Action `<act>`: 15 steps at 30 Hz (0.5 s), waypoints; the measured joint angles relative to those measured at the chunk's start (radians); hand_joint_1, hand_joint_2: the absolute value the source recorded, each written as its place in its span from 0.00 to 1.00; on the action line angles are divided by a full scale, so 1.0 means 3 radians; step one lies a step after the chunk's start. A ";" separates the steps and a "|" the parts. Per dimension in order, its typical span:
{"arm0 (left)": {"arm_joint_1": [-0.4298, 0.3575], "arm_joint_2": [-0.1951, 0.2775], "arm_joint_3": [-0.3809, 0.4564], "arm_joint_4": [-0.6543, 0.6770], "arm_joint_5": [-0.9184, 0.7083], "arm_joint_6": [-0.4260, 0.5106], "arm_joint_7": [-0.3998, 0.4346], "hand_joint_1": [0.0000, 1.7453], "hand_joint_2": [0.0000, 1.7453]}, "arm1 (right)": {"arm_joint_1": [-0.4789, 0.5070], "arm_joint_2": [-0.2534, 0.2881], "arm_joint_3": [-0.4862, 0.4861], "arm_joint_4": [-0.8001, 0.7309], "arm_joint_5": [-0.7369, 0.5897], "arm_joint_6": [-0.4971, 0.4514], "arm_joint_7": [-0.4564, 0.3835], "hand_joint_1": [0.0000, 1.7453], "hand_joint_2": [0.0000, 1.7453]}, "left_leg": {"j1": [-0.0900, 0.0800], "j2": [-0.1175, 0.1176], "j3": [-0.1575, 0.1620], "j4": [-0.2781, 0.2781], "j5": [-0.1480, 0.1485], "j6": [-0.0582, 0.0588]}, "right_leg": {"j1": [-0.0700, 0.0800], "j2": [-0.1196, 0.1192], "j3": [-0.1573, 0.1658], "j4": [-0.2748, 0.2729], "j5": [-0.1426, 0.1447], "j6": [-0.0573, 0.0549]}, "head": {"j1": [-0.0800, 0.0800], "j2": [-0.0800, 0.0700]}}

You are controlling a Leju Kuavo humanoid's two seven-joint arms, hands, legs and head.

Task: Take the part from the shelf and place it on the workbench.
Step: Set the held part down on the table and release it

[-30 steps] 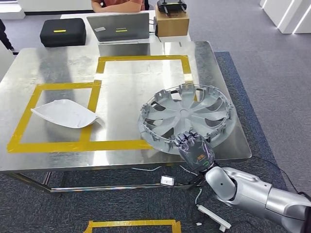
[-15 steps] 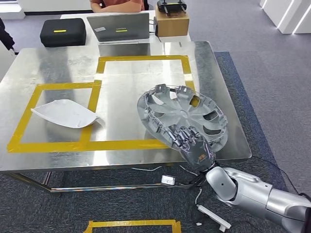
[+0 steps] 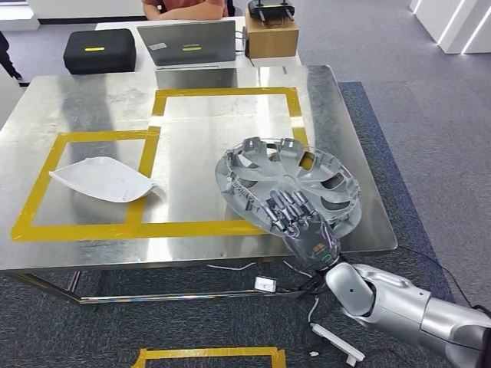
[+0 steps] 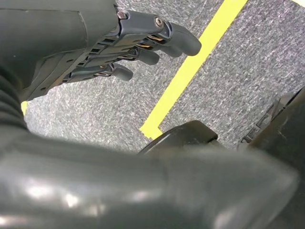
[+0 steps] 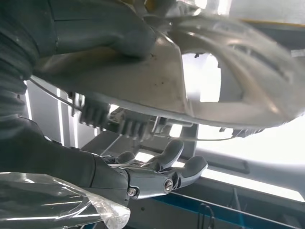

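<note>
A grey wheel cover (image 3: 289,180) lies tilted at the near right corner of the steel workbench (image 3: 104,100), its ribbed inner side up and its near rim raised. My right hand (image 3: 301,226) is at that near rim, its fingers stretched out over the cover's inner face. In the right wrist view the thumb lies against one face of the wheel cover (image 5: 216,90), while the fingers (image 5: 179,167) stand spread with a gap to the other face. My left hand (image 4: 118,47) hangs over the carpet, fingers straight, holding nothing.
A white curved panel (image 3: 101,179) lies in the left yellow-taped rectangle. A second taped rectangle (image 3: 225,92) lies behind the cover. A laptop (image 3: 186,42), a black case (image 3: 100,50) and a cardboard box (image 3: 271,34) stand at the far edge. A person (image 3: 184,8) sits beyond. Cables hang under the front edge.
The wheel cover has tipped up and shifted slightly left on the bench. My right hand's fingers, curled on the rim before, have straightened out over the cover.
</note>
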 joint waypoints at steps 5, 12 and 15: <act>-0.0001 0.0000 -0.0001 0.0001 -0.0025 -0.0014 0.0022 0.00 0.00 | -0.0055 0.0000 0.0000 -0.0052 0.0000 -0.0001 -0.0049 0.00 1.00 | 0.0000 0.0000 0.0000 0.0001 0.0000 0.0000 | 0.0000 0.0000 0.0000 0.0000 0.0000 0.0000 | 0.0000 0.0000; -0.0005 -0.0003 -0.0004 0.0001 -0.0065 -0.0028 0.0035 0.00 0.00 | -0.0148 0.0019 0.0000 -0.0179 0.0000 -0.0001 -0.0204 0.00 1.00 | 0.0000 0.0000 0.0000 0.0001 0.0000 0.0000 | 0.0000 0.0000 0.0000 0.0000 0.0000 0.0000 | 0.0000 0.0000; -0.0007 -0.0004 -0.0007 0.0001 -0.0087 -0.0037 0.0042 0.00 0.00 | -0.0176 0.0052 -0.0010 -0.0237 0.0000 -0.0001 -0.0340 0.00 1.00 | 0.0000 0.0000 0.0000 0.0001 0.0000 0.0000 | 0.0000 0.0000 0.0000 0.0000 0.0000 0.0000 | 0.0000 0.0000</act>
